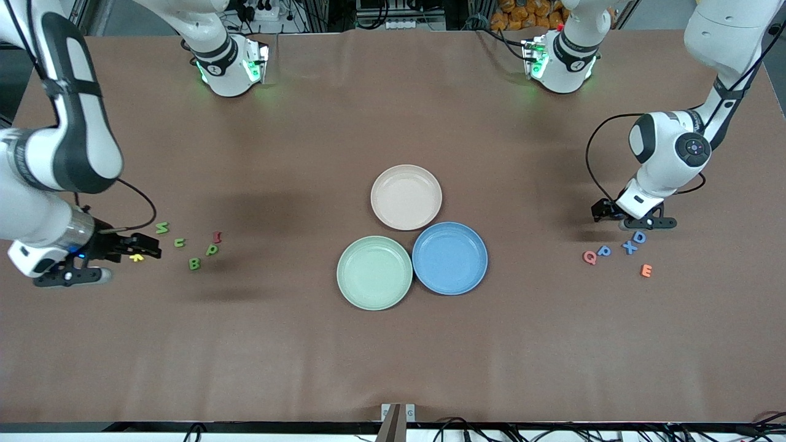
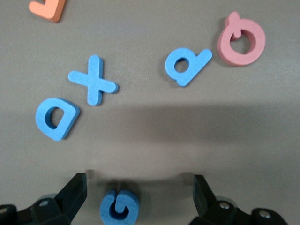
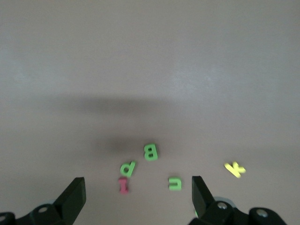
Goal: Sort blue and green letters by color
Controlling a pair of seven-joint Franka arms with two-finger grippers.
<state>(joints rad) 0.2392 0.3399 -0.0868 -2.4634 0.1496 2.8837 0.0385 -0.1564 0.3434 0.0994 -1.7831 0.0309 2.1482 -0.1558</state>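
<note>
Blue letters D (image 1: 639, 237), X (image 1: 629, 247) and P (image 1: 604, 250) lie toward the left arm's end of the table. My left gripper (image 1: 626, 222) is open and low over the blue G (image 2: 119, 206), which lies on the table between its fingers, untouched. The left wrist view also shows D (image 2: 57, 118), X (image 2: 93, 80) and P (image 2: 186, 66). Green M (image 1: 161, 228), C (image 1: 178, 242), P (image 1: 212, 249) and B (image 1: 194, 264) lie toward the right arm's end. My right gripper (image 1: 150, 245) is open and empty, up over the table beside them.
A pink Q (image 1: 589, 257) and an orange E (image 1: 646, 270) lie by the blue letters. A yellow letter (image 1: 136, 258) and a dark red letter (image 1: 217, 236) lie among the green ones. A beige plate (image 1: 406, 197), a green plate (image 1: 374, 272) and a blue plate (image 1: 449, 258) sit mid-table.
</note>
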